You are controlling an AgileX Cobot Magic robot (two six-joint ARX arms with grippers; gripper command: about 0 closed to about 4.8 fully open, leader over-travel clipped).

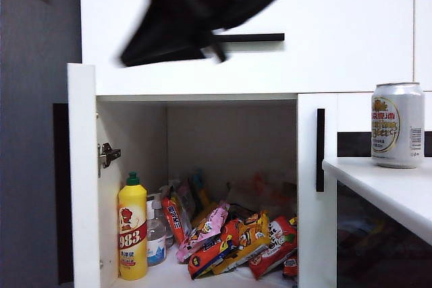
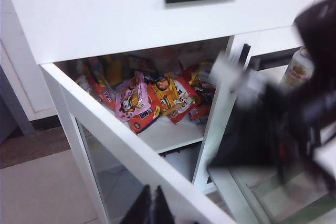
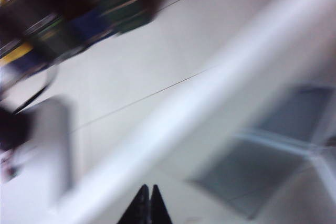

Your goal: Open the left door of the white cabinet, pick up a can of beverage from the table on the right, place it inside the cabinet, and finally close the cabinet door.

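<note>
At the far left corner of the counter (image 1: 398, 197), close to its rounded edge, the can of beverage (image 1: 397, 125) stands upright, silver with its yellow-gold oval label facing out. Beside the counter the white cabinet (image 1: 337, 38) has its left door (image 1: 82, 173) swung wide open, edge-on in the exterior view, a metal hinge (image 1: 106, 154) showing on its inner face. The right door (image 1: 316, 187) is shut, its vertical black handle (image 1: 320, 150) just left of the can. Inside, on the cabinet floor, a yellow bottle (image 1: 132, 234) with a green cap stands at the left, a clear pump bottle (image 1: 156, 234) just beside it, and a heap of bright snack packets (image 1: 229, 237) fills the rest.

The dark, blurred right arm (image 1: 202, 5) crosses in front of the drawer front, partly covering its horizontal black handle (image 1: 253, 37). The left gripper (image 2: 149, 208) hangs over the open door's top edge, jaws pressed together and empty. The right gripper (image 3: 145, 205) — jaws likewise closed on nothing — sits above a blurred white edge and pale floor.
</note>
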